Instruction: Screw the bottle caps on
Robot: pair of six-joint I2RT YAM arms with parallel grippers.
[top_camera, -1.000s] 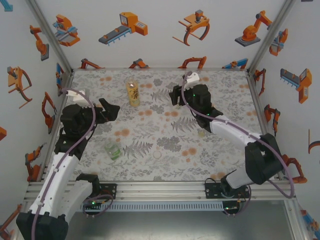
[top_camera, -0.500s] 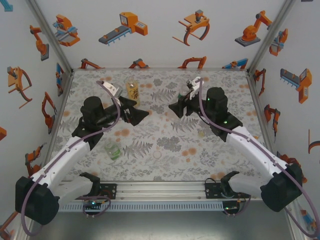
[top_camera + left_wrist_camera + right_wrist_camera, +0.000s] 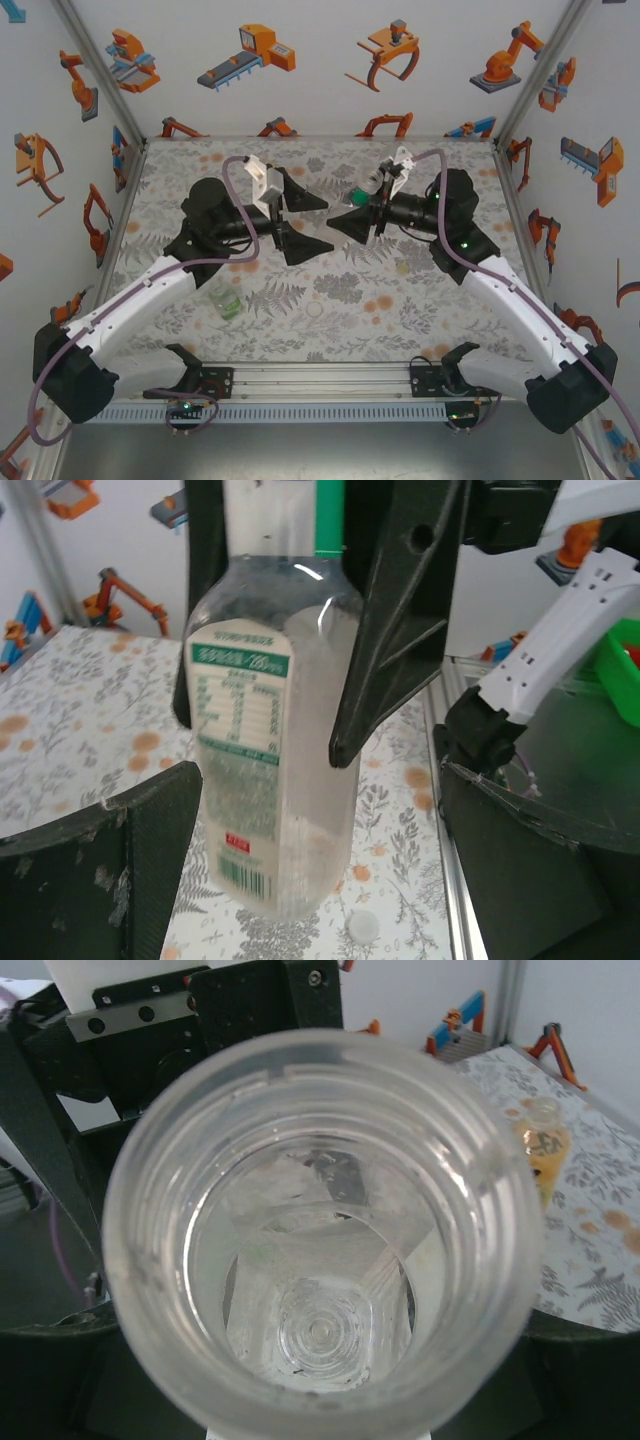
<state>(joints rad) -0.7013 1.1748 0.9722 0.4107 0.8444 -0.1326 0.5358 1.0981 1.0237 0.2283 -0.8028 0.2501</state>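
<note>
**Right tool grips clear bottle mid-air, left tool wide open around it**

- Right tool (image 3: 345,215): clenched on the clear bottle (image 3: 270,780). Its fingers pinch the upper part, at the green band. The bottle is lifted off the worktop (image 3: 200,160), over the middle of the floral cloth.
- Bottle mouth faces back toward the right wrist. That camera looks straight down the open neck to the base, and no cap is on it.
- Left tool (image 3: 328,225): released, jaws spread as far as they go. It faces the right tool, nearly nose to nose. In the left wrist view the bottle's labelled lower body sits in the gap between the two left fingers. One finger is just beside the bottle wall; I can't tell if it touches.
- Cap (image 3: 403,266): loose on the cloth, beside the right forearm. Second cap (image 3: 315,310): also loose, near the front centre of the cloth. Both are well apart from the held bottle.
- Green bottle (image 3: 225,300): standing on the cloth at front left, just beside the left forearm.
- Amber bottle (image 3: 540,1150): upright on the cloth, seen past the clear bottle's rim in the right wrist view.
</note>
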